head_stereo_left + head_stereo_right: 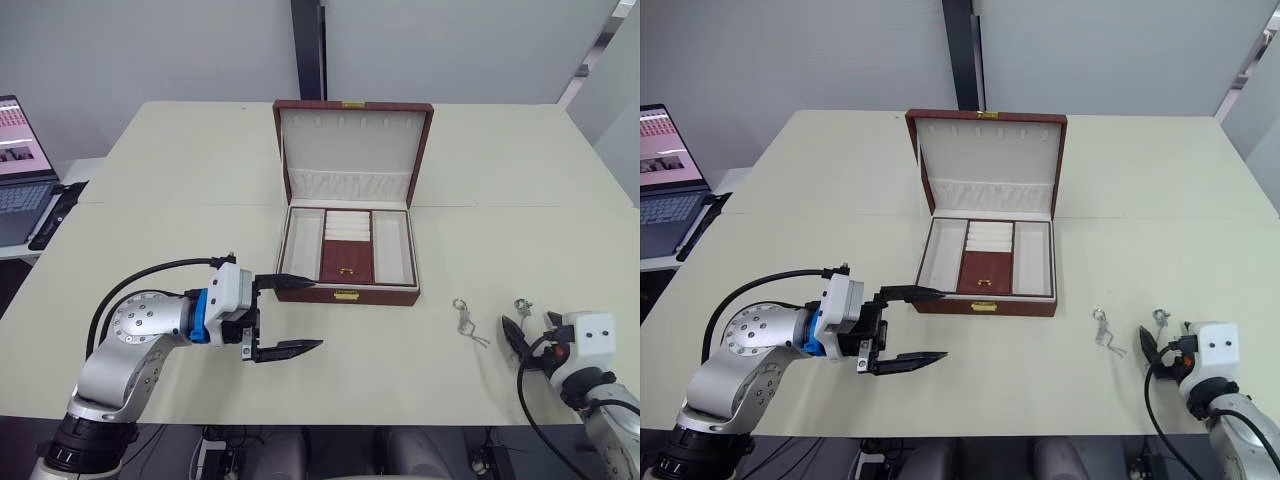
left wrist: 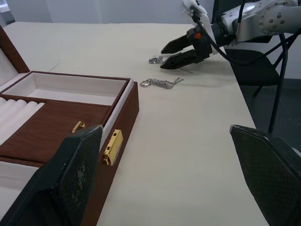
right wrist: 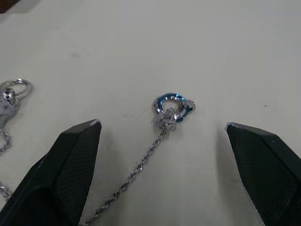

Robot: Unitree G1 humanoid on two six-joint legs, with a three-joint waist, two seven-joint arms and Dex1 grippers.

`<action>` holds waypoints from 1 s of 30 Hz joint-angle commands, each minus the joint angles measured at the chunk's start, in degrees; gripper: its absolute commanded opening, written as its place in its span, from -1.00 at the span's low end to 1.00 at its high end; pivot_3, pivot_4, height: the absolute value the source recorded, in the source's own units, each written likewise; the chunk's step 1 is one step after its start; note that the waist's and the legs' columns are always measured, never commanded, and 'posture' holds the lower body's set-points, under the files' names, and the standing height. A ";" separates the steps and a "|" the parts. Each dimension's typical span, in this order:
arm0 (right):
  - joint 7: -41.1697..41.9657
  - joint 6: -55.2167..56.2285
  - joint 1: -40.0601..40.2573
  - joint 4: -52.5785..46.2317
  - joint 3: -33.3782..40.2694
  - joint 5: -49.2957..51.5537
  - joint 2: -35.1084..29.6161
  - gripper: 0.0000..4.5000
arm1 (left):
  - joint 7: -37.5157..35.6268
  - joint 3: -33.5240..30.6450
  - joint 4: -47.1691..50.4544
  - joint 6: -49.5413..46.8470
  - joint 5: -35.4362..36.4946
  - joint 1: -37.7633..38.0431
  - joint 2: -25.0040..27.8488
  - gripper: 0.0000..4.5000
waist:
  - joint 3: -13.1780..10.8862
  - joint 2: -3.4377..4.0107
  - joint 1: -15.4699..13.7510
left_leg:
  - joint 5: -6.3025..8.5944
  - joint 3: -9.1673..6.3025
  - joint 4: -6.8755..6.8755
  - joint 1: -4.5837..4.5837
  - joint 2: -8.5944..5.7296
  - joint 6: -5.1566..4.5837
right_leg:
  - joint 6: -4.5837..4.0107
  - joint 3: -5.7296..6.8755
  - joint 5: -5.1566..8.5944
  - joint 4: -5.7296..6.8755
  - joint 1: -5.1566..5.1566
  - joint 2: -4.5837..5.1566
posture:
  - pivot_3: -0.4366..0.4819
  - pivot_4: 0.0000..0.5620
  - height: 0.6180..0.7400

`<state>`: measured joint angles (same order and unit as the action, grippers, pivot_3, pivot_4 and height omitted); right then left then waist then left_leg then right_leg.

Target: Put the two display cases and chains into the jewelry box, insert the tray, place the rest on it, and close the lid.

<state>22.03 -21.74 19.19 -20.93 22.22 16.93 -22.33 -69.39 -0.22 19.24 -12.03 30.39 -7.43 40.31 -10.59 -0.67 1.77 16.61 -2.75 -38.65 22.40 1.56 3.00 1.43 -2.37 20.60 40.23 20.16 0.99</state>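
My right gripper [image 3: 162, 136] is spread wide and empty, straddling the nearer short thin silver chain [image 3: 141, 165], whose small round ring [image 3: 172, 107] lies on the cream table [image 1: 180, 180] at 12 o'clock from the fingertips. The second silver chain [image 1: 466, 322] lies just beside it at 9 o'clock in the head view, apart from the first. My left gripper [image 1: 290, 315] is also spread and holds nothing, hovering just off the front-left corner of the large dark red wood-grain jewelry box [image 1: 347, 290], roughly 7 o'clock from it. The box sits mid-table with its hinged dark red lid [image 1: 352, 150] standing upright, cream lining showing. The shallow dark red tray with the centre flap and gold tab [image 1: 347, 258] looks already seated in the box, so I read the lower layer as done; I can't see any display cases or other chains. Step in hand, my call: placing the rest on the tray. Next move: drop the right gripper straight down, pinch at the ring end, carry to about 10 o'clock and release into a tray compartment. Risk: the thin chain slipping between the pads.
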 commanded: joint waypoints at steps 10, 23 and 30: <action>-2.51 -0.05 -1.56 1.71 -1.78 -2.13 -0.09 0.74 | 0.40 -0.13 0.81 1.77 -0.24 0.32 -0.62 1.00 | 0.04 -0.01 0.06 | 0.00 0.00 0.00 -0.05 0.04 0.00 | 0.00 -0.02 0.00 0.01 -0.04 -0.01 | -0.05 -0.47 1.00; -3.93 -1.75 -1.28 1.97 -2.02 -2.03 -0.16 -0.72 | 0.52 0.26 0.49 2.20 -0.49 0.40 -1.16 1.00 | 0.09 -0.05 -0.08 | 0.00 -0.02 -0.02 -0.06 -0.02 0.00 | 0.00 0.02 0.00 -0.02 -0.10 -0.01 | -0.05 -0.47 1.00; -3.50 -1.09 -1.15 2.68 -1.22 -1.70 -0.56 -0.99 | 0.69 0.44 0.07 2.12 -0.73 0.00 -1.65 1.00 | 0.09 -0.05 -0.08 | 0.00 -0.04 -0.01 -0.06 -0.01 0.00 | 0.00 0.03 0.00 -0.02 -0.10 -0.01 | -0.05 -0.47 1.00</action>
<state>18.66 -22.15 17.02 -19.78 19.62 15.32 -22.43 -69.18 -0.21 18.68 -10.70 29.82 -7.00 39.00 -10.49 -0.72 1.69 16.61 -2.79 -38.66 22.34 1.55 2.99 1.43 -2.34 20.60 40.21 20.06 0.98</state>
